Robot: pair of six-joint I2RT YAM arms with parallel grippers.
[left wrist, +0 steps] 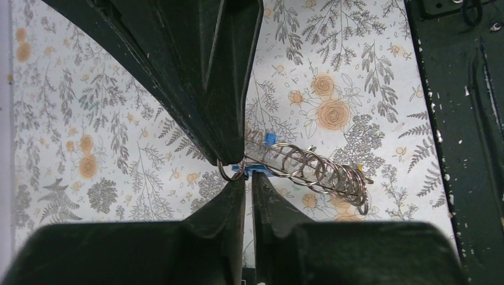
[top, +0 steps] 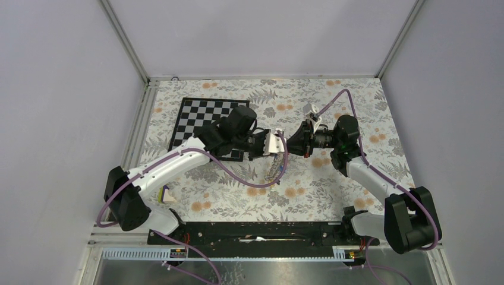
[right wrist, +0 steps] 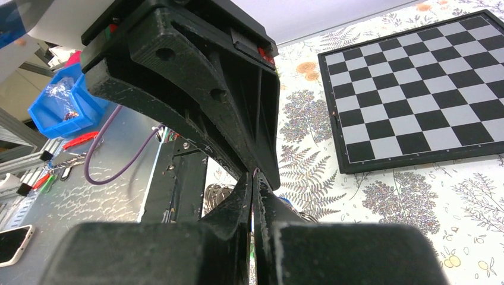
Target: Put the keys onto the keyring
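Note:
The keyring [left wrist: 321, 172], a chain of grey metal rings, hangs in the air between both grippers; in the top view it [top: 274, 167] dangles below them. My left gripper [left wrist: 248, 176] is shut, with a blue key [left wrist: 245, 171] at its fingertips, against the chain's end. My right gripper [right wrist: 254, 176] is shut on a thin end ring [left wrist: 229, 172] of the keyring and meets the left gripper tip to tip [top: 284, 142]. A second blue bit [left wrist: 269, 140] shows behind the rings. In the right wrist view some rings [right wrist: 217, 193] show to the left of my fingers. Other keys are hidden.
A black-and-white chessboard [top: 202, 116] lies at the back left on the flowered cloth, behind the left arm. A blue bin [right wrist: 56, 101] and a phone [right wrist: 13, 243] lie off the table in the right wrist view. A rail [top: 255, 231] runs along the near edge.

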